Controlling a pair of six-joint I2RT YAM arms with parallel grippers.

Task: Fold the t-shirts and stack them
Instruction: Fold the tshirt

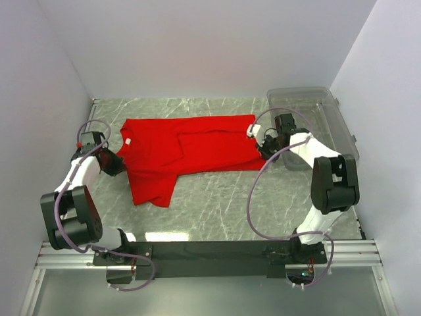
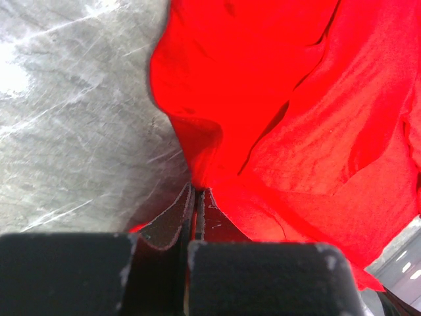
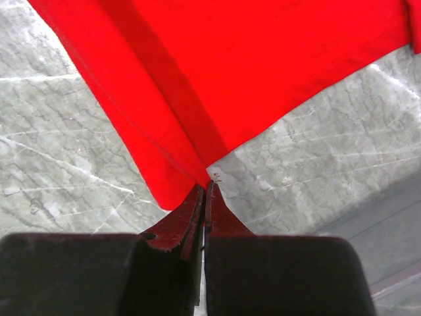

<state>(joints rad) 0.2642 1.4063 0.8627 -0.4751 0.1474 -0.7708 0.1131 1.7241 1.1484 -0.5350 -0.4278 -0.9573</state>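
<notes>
A bright red t-shirt (image 1: 191, 148) lies spread across the marble table, its white neck label (image 1: 128, 140) near the left end and one part hanging toward the front left. My left gripper (image 1: 118, 164) is at the shirt's left edge. In the left wrist view its jaws (image 2: 197, 194) are shut, pinching a fold of the red cloth (image 2: 276, 99). My right gripper (image 1: 263, 150) is at the shirt's right edge. In the right wrist view it (image 3: 207, 186) is shut on a corner of the cloth (image 3: 230, 66), which is lifted slightly off the table.
A clear plastic bin (image 1: 297, 91) stands at the back right, just behind the right arm. White walls close the table in on the left, back and right. A black rail (image 1: 210, 250) holding the arm bases runs along the near edge.
</notes>
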